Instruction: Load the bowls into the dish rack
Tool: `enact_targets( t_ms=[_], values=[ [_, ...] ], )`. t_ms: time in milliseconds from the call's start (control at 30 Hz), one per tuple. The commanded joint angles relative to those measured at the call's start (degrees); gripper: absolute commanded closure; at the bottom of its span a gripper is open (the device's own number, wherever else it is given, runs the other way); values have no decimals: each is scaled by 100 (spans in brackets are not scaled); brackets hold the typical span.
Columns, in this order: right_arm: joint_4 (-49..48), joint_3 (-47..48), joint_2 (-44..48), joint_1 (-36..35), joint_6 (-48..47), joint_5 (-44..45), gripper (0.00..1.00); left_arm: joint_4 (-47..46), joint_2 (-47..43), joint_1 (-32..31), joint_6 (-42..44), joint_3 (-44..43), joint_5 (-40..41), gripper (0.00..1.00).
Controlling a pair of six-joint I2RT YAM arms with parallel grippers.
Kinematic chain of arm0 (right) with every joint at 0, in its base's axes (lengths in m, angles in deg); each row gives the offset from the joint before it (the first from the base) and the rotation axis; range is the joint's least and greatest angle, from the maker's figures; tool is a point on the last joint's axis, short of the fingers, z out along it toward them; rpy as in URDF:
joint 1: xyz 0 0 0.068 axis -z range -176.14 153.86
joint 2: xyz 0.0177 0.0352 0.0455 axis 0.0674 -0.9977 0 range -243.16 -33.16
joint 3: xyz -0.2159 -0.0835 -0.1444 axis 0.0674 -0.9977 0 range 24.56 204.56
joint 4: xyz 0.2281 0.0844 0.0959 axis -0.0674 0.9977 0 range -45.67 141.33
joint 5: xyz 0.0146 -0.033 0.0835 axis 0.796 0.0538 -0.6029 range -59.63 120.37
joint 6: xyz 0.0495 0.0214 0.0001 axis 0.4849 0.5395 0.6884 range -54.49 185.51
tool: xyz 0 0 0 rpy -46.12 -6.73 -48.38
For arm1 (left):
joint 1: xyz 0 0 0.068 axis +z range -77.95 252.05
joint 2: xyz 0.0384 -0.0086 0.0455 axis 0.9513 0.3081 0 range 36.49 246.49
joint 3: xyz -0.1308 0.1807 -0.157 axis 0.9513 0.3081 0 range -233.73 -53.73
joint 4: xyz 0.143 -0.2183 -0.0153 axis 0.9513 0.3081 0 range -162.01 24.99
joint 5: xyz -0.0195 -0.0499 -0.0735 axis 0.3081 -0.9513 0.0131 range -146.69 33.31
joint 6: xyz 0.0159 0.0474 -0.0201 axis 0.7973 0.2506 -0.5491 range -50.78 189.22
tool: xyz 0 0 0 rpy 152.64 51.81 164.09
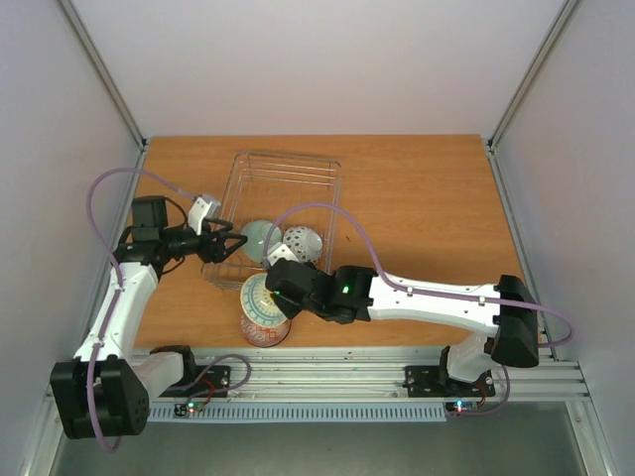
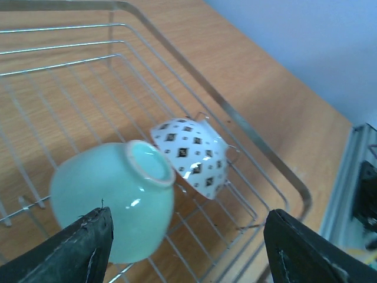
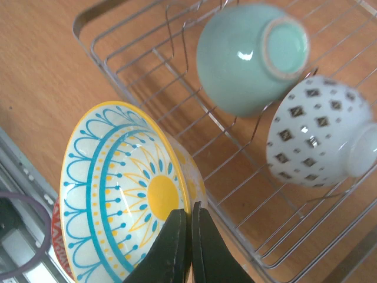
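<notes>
The dish rack point(image 1: 288, 157) holds a mint green bowl point(image 1: 260, 238) and a white dark-speckled bowl point(image 1: 303, 243), both tipped on their sides. My right gripper point(image 1: 281, 288) is shut on the rim of the blue-and-white bowl point(image 3: 126, 188), held tilted just outside the rack's near edge point(image 3: 112, 79). It hangs above a red patterned bowl point(image 1: 263, 330) on the table. My left gripper point(image 1: 226, 245) is open and empty at the rack's left side, with the mint bowl point(image 2: 112, 200) just ahead of its fingers point(image 2: 82, 247).
The wooden table point(image 1: 427, 198) stretches to the right of and behind the rack. A metal rail point(image 1: 397, 377) runs along the near edge by the arm bases. White walls close in the sides and back.
</notes>
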Motion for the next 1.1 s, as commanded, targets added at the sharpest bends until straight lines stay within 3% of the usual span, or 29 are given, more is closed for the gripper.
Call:
enact_targets(
  t_ms=[0,333,500,867,1067],
  values=[
    [-163,405,388,62,-291,501,99,544,-117,-14,620,-220,-939,29],
    [-130,726,355,634,-651,535,99,1421,-129,-14,1517,-386,-1582,29],
    [-162,940,224,823,-832,485,99,1401,-116,-18,1634,-342,-1505,29],
    [-225,1254,8,836,-1045,422,99,-77,-79,-64,207,-37,294,30],
    [-360,1351,-113,834,-1077,205,99,-53,-53,-96,126,-37,153,30]
  ],
)
